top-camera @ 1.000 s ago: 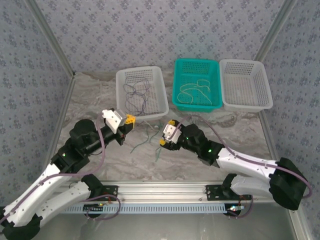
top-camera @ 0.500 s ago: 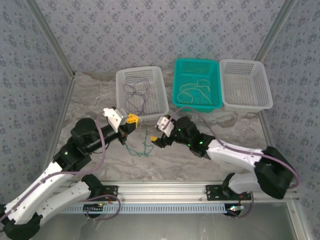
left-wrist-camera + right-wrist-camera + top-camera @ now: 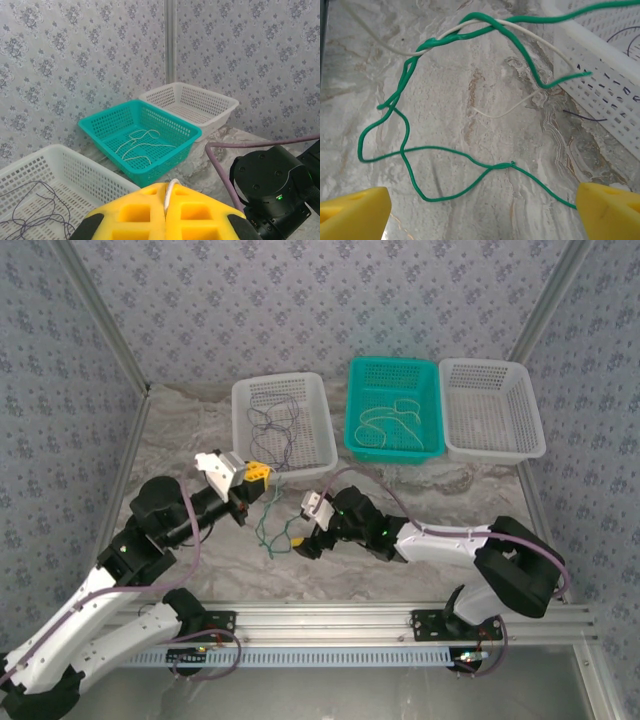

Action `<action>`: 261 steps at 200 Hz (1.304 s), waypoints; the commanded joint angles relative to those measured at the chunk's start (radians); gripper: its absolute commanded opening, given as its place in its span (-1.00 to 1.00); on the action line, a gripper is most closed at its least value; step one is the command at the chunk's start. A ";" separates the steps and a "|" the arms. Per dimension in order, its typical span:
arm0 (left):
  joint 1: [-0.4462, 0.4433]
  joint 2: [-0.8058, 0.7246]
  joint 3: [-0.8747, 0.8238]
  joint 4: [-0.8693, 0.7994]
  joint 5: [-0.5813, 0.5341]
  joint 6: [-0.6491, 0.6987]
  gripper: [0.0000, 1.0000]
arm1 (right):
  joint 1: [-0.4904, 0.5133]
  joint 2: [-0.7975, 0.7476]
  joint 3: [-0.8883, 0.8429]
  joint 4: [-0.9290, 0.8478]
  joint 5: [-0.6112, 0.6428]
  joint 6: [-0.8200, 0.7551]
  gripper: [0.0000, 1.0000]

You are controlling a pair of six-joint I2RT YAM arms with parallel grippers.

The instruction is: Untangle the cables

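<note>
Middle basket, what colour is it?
The middle basket is teal; best seen in the left wrist view.

Green cable (image 3: 506, 165) in loose loops on counter (image 3: 485, 220), twisted with whitish cable (image 3: 540, 37). Whitish strand pinched between left fingers (image 3: 200, 215). Dark purple cables (image 3: 272, 430) tangled in white basket (image 3: 238, 430). Cream strands (image 3: 390, 422) in teal basket (image 3: 350, 410).

Two white perforated plastic baskets (image 3: 238, 415) (image 3: 490, 410); one teal perforated plastic basket (image 3: 393, 375); two white-and-black robot arms (image 3: 90, 610) (image 3: 450, 540); one thin green wire (image 3: 435, 147); whitish wires (image 3: 535, 39) and dark purple wires (image 3: 270, 430), too tangled to count.
</note>
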 commanded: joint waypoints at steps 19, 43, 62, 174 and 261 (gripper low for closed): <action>-0.005 0.005 0.011 0.020 -0.033 -0.006 -1.00 | 0.058 0.116 0.021 0.244 0.024 0.340 0.98; -0.005 0.003 0.030 -0.028 -0.060 0.013 -1.00 | 0.091 0.181 0.034 0.341 -0.023 0.469 1.00; -0.005 -0.005 0.027 -0.038 -0.076 0.008 -1.00 | 0.097 0.220 0.051 0.365 -0.059 0.574 1.00; -0.001 -0.058 0.141 -0.177 -0.400 -0.144 -0.84 | 0.073 0.366 0.128 0.176 -0.024 0.465 -0.49; 0.031 -0.126 0.269 -0.330 -0.887 -0.071 -1.00 | -0.091 0.245 -0.057 0.106 0.028 0.613 -0.81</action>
